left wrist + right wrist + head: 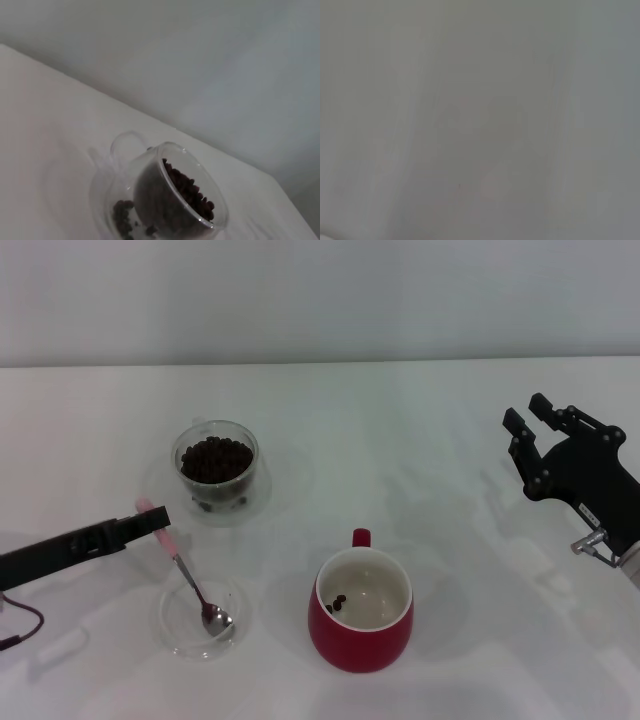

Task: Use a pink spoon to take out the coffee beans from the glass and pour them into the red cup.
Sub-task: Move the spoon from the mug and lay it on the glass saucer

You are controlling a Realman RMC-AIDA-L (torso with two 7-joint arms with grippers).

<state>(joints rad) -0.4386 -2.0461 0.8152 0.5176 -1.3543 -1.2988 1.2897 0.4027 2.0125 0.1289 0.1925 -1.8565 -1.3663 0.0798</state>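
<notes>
The glass [217,472] stands at the back left, heaped with coffee beans [215,458]; it also shows in the left wrist view [150,200] with its beans [190,192]. The red cup [362,642] stands at the front centre with a few beans [338,603] inside. The pink spoon [190,580] slants with its metal bowl resting in a flat clear dish [172,625]. My left gripper [152,522] comes in from the left and is shut on the spoon's pink handle. My right gripper [528,412] is open and empty, held up at the far right.
The white table [420,460] runs back to a pale wall. The right wrist view shows only a plain grey surface. A cable [25,625] hangs under my left arm at the left edge.
</notes>
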